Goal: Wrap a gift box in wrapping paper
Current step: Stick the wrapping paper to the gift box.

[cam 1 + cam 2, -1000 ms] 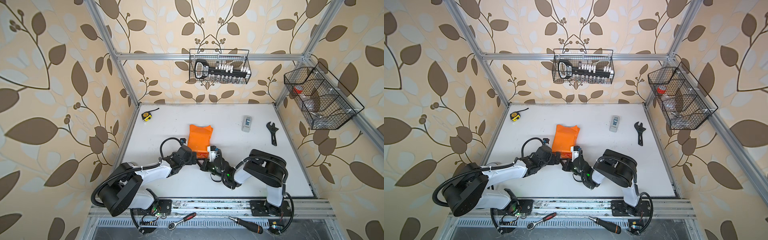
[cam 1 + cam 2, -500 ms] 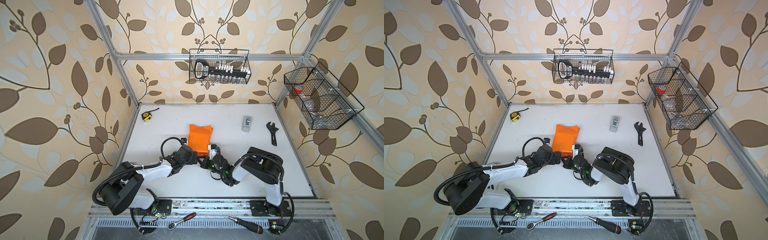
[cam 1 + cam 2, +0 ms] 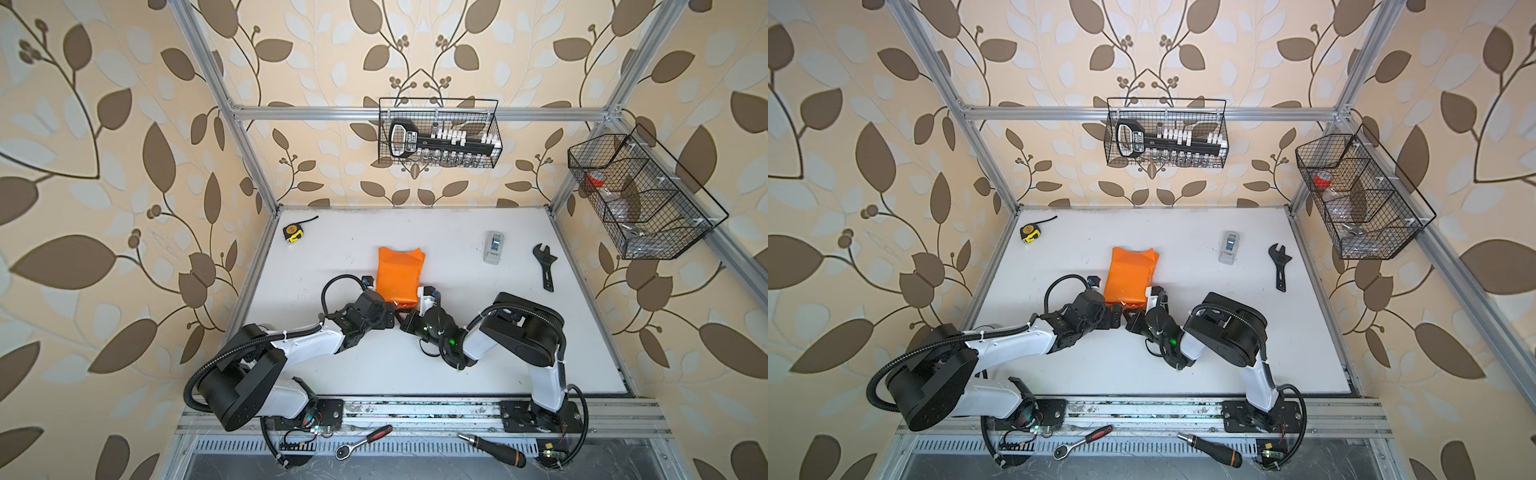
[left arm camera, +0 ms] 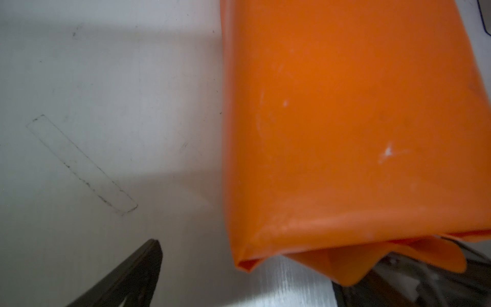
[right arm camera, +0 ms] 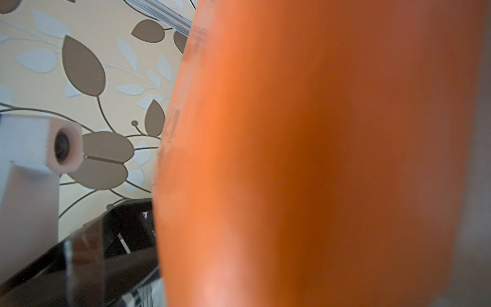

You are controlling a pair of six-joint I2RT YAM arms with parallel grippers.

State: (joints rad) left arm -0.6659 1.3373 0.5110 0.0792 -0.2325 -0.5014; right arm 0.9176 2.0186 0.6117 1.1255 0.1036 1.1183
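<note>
Nearest us, on the front ledge, lie a ratchet (image 3: pixel 363 439) w/ red grip and a screwdriver (image 3: pixel 492 448) w/ black-orange handle; we read no brand on either.

On the white table (image 3: pixel 374 365) both arms reach inward and meet near the middle. The left gripper (image 3: pixel 391 318) is released, jaws wide; in the left wrist view one dark finger (image 4: pixel 138 273) sits off the paper, over bare table. The right gripper (image 3: pixel 402 322) is clenched tight, tip-to-tip w/ the left one. A small orange flap sits right at its tips, poss. pinched, but the right wrist view is too blurred to say.

The wrapping paper (image 3: pixel 399 276) is folded into a blocky parcel, flat on the table just beyond both grippers. Its near edge is at their tips, near-left corner by the left gripper. No print on it, only scuffs (image 4: pixel 388 152).

Further back lie a grey tape dispenser (image 3: pixel 493 247), a black wrench (image 3: pixel 545 266) and a yellow tape measure (image 3: pixel 292 232), all well apart from the parcel.

On the back wall hangs a wire basket (image 3: pixel 438 99) w/ a socket set (image 3: pixel 402 139); its handle label is too small to read.
</note>
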